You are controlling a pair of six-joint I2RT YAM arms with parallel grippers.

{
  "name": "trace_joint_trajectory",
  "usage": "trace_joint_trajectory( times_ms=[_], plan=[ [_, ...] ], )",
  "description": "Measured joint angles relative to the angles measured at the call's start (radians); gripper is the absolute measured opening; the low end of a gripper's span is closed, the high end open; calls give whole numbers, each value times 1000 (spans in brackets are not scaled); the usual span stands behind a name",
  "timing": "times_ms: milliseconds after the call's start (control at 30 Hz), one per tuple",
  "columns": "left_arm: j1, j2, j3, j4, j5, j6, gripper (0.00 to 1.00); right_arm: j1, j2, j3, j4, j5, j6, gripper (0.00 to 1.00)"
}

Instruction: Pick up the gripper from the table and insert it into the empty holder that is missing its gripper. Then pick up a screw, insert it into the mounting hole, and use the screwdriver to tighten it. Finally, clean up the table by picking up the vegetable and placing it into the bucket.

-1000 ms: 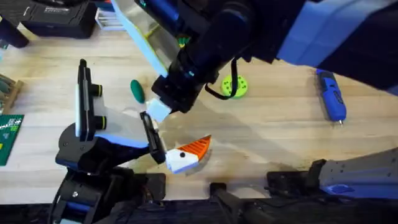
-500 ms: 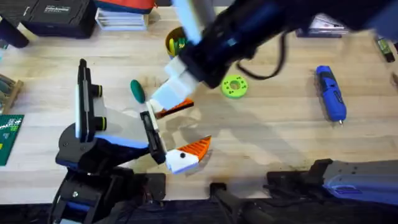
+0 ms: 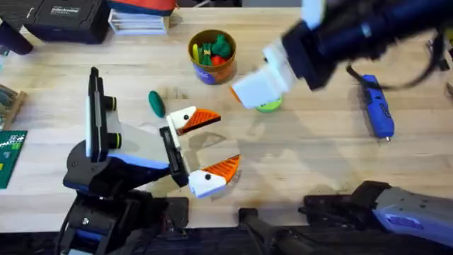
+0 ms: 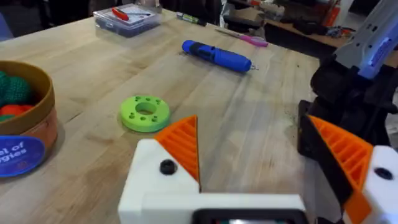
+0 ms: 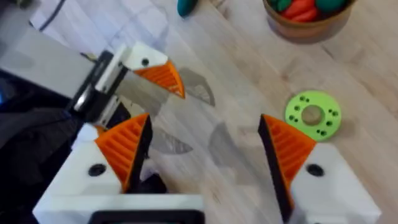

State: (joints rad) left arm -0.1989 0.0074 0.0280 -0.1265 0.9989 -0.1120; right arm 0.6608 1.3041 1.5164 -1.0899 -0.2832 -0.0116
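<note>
The orange gripper (image 3: 203, 118) sits in the holder (image 3: 183, 120), the upper white finger block of my left gripper (image 3: 228, 139), which is open with nothing between its fingers. A dark round spot marks the holder's (image 4: 163, 180) side in the left wrist view. My right gripper (image 3: 255, 88) hangs open and blurred above the lime disc (image 3: 270, 106), apart from the holder (image 5: 138, 58). The blue screwdriver (image 3: 377, 108) lies at the right. Left of the holder lies the dark green vegetable (image 3: 156, 103). The bucket (image 3: 200, 71) stands behind, holding toy pieces. The screw is out of view.
Black cases and a clear box (image 3: 139, 20) line the table's (image 3: 311, 156) far edge. A green card (image 3: 10, 157) lies at the left edge. Bare wood stretches between the disc (image 4: 145, 112) and the screwdriver (image 4: 216, 55).
My right gripper let go of the orange gripper at the holder and swung away up and to the right. The orange piece stays in the holder. The left arm has not moved.
</note>
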Motion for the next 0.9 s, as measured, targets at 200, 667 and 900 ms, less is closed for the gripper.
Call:
trace_joint_trajectory(
  times_ms=[200,667,900],
  plan=[
    [0,0,0,0,0,0,985,-5,-173,-209,60,-42,-2,992],
    [0,0,0,0,0,0,985,-5,-288,-367,-24,-231,-219,992],
    [0,0,0,0,0,0,871,-5,-287,-367,-21,-239,-263,994]
  ],
)
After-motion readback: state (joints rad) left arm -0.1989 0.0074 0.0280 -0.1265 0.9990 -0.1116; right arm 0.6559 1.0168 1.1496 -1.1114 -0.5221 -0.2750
